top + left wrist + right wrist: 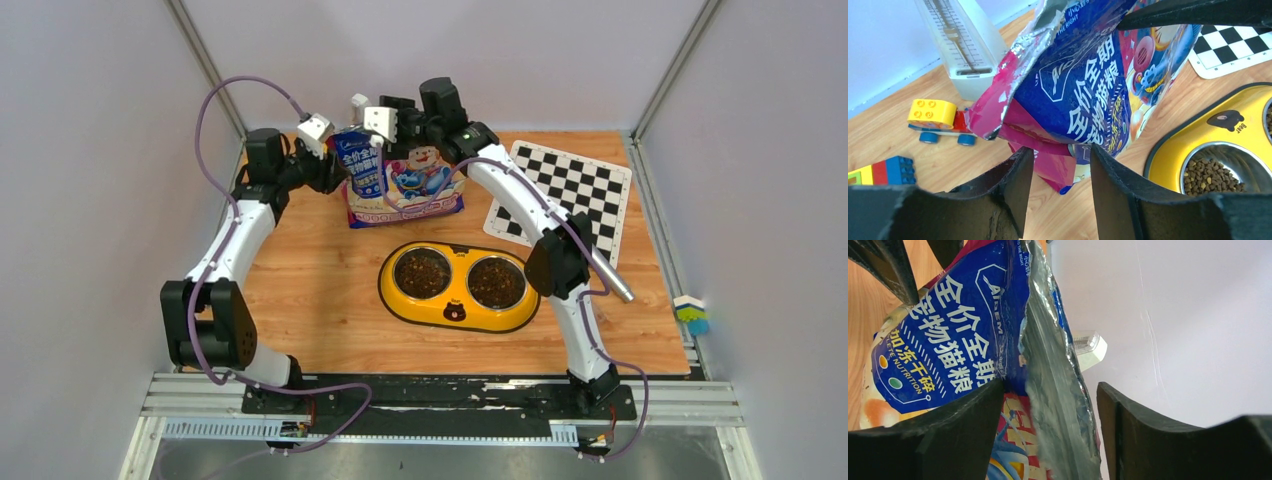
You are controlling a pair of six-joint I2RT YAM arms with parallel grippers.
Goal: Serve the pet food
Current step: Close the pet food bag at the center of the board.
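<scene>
"Top external: where was the pet food (422, 272)?"
"Kibble lay in both bowls of the yellow feeder (456, 285). The bag (400, 185) stood behind it."
"Left wrist?"
"Left gripper (1060, 155): its jaws stood apart astride a pink fold, not pinching. The film looked glossy and limp, and likely slippery."
"Right wrist?"
"Right gripper (1048, 387): its jaws were released around the torn foil mouth. I'd grip the doubled edge."

Kibble (422, 272): small dark brown pellets lying loose in both halves of the feeder (455, 312), mid-table (320, 300) toward the near edge. The bag (400, 180), glossy blue and pink, stands upright by the far edge, its torn top open and the silver lining showing.
</scene>
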